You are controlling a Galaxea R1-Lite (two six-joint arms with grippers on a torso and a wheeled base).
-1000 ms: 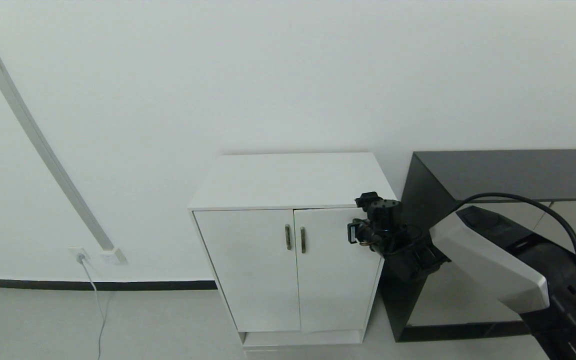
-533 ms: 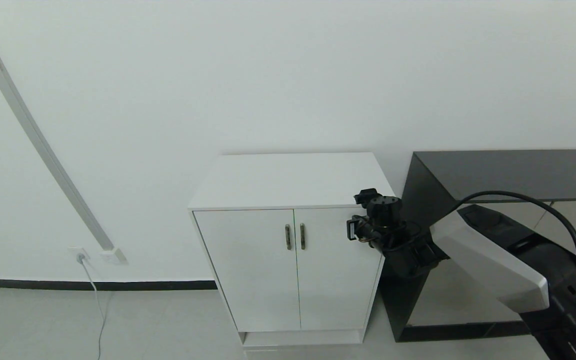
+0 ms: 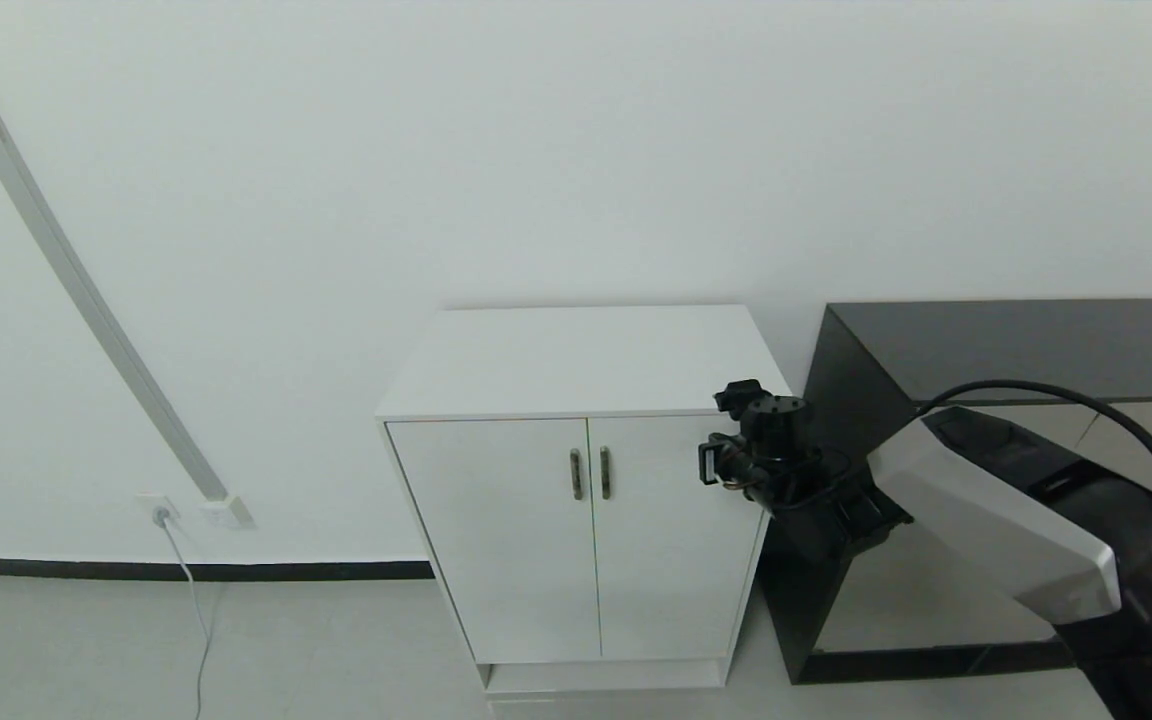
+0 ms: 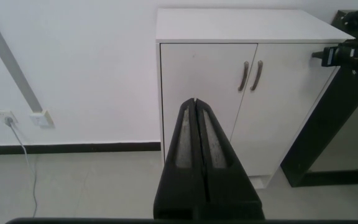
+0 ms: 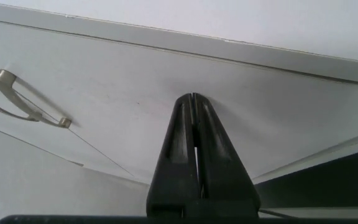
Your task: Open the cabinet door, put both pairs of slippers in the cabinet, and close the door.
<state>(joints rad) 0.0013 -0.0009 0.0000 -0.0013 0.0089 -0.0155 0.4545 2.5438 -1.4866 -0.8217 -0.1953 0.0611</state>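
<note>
Your right gripper [image 5: 193, 102], fingers pressed together, is hovering at the closed right door [image 3: 671, 560] of the white two-door cabinet [image 3: 576, 360]; your left gripper [image 4: 194, 106], likewise pinched, is hanging well back.

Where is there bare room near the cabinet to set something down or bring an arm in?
The white cabinet top is bare. Bare floor runs from its left side to the socket cable. Its right is crowded: the black cabinet stands close beside it, and the right gripper sits at the right door's upper outer corner.
</note>
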